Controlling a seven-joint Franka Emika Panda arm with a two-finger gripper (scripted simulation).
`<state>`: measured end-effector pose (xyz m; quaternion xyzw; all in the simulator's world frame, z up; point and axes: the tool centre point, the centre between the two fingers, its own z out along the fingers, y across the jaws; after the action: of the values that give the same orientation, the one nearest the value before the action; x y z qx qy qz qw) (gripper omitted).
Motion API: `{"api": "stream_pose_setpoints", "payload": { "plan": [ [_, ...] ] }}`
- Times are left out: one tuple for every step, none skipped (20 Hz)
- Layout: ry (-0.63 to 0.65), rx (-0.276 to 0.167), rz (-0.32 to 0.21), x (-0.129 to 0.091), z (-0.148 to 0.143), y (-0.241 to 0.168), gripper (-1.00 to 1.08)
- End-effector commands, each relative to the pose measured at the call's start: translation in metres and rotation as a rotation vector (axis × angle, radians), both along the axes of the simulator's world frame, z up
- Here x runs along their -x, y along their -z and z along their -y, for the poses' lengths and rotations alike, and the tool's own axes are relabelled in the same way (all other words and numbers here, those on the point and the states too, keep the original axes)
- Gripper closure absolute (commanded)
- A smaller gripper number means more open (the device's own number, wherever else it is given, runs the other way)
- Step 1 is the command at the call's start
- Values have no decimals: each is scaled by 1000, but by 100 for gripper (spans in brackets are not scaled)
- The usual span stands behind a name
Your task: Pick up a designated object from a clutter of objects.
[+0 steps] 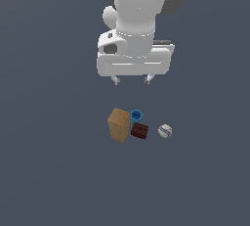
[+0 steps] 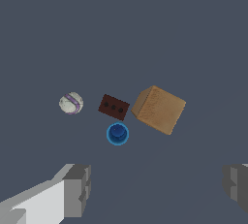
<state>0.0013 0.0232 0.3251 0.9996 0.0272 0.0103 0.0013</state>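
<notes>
The gripper (image 1: 132,79) hangs above the clutter, well clear of every object, with the arm's white wrist housing filling the upper part of the exterior view. Its fingers (image 2: 77,189) stand wide apart and hold nothing; in the wrist view one grey pad shows at each lower corner with bare tabletop (image 1: 49,171) between them.

The tall tan-brown box (image 1: 118,124) stands upright on the tabletop at the exterior view's left end of the group. Its faces are plain and cardboard-like, and it is the largest of the objects. In the wrist view the box (image 2: 159,109) is seen from above, turned at an angle to the line of the fingers.

Just beside the box, toward the exterior view's right, lies the dark red studded brick (image 1: 139,131); whether the two touch cannot be told. The small blue cup (image 1: 136,116) stands upright, open mouth upward, near both the box and the brick. The white ball with a purple stripe (image 1: 165,131) sits apart from the brick, at the exterior view's right end of the group.
</notes>
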Motion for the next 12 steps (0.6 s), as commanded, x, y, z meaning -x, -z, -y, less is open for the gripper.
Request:
{"api": "stream_pose_setpoints", "payload": {
  "plan": [
    [0, 0, 0, 0, 0, 0, -92],
    [0, -1, 0, 0, 0, 0, -92],
    [1, -2, 0, 0, 1, 0, -92],
    [3, -5, -1, -1, 2, 0, -92],
    [6, -9, -2, -1, 3, 0, -92],
    [9, -13, -3, -2, 4, 0, -92],
    [13, -19, -4, -2, 6, 0, -92],
    [16, -23, -5, -3, 7, 0, -92],
    [19, -26, -5, -3, 8, 0, -92],
    [21, -29, -6, -4, 9, 0, -92],
    [22, -30, -6, -4, 9, 0, -92],
    [22, -30, -6, -4, 9, 0, -92]
  ]
}}
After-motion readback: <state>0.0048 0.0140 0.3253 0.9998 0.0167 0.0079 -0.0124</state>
